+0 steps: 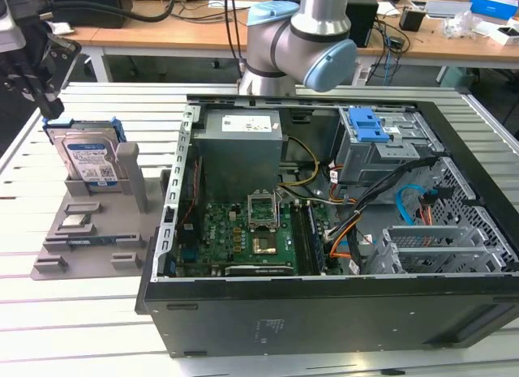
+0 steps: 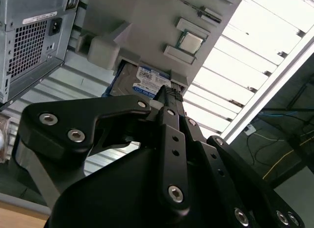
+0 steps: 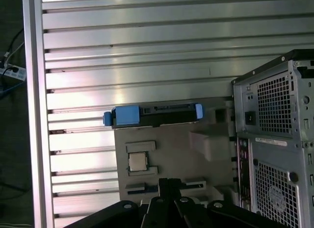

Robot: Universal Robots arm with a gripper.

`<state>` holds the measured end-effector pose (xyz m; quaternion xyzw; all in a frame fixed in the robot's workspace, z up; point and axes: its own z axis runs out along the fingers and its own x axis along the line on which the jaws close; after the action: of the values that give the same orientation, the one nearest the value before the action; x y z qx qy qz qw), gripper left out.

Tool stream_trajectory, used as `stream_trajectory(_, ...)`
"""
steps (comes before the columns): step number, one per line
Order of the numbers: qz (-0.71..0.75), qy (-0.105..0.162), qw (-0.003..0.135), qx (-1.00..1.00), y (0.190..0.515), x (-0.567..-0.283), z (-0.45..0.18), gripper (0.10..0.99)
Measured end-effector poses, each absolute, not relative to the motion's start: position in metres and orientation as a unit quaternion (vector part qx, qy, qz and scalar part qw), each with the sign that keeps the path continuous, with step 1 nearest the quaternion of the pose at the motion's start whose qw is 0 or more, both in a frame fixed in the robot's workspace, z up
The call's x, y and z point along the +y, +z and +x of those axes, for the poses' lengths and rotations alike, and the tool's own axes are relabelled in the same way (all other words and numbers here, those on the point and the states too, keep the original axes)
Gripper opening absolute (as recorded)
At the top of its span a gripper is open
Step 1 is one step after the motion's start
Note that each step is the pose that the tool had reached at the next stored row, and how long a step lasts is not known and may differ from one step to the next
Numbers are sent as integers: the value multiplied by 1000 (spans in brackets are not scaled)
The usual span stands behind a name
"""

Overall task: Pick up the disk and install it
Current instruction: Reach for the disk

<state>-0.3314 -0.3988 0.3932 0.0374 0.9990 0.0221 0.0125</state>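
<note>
The disk (image 1: 89, 160) stands upright on its edge in a slot of the grey holder (image 1: 96, 249) at the exterior view's left. Its white-and-blue label faces the camera and a blue frame runs round it. My black gripper (image 1: 51, 109) hangs just above the disk's upper corner, a little to the exterior view's left, with its fingers shut and nothing in them. In the first wrist view the disk (image 3: 156, 115) is edge-on beyond my gripper (image 3: 169, 181). In the second wrist view the disk's label (image 2: 147, 80) sits right behind my gripper (image 2: 167, 93).
The open computer case (image 1: 324, 300) lies to the exterior view's right of the holder, with a grey drive cage and blue latch (image 1: 369, 126) at its back. A small square silver chip (image 1: 75, 223) rests on the holder. Slatted metal table (image 1: 73, 328) surrounds everything.
</note>
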Motion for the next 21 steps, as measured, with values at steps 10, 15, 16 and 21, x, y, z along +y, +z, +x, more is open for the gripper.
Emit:
stream_trajectory(10,37,22,12,999,393,-399,-348,106)
stream_trajectory(15,37,22,12,999,393,-399,-357,106)
stream_trajectory(16,37,22,12,999,393,-399,-358,106)
stream_trajectory(21,37,22,12,999,393,-396,-360,106)
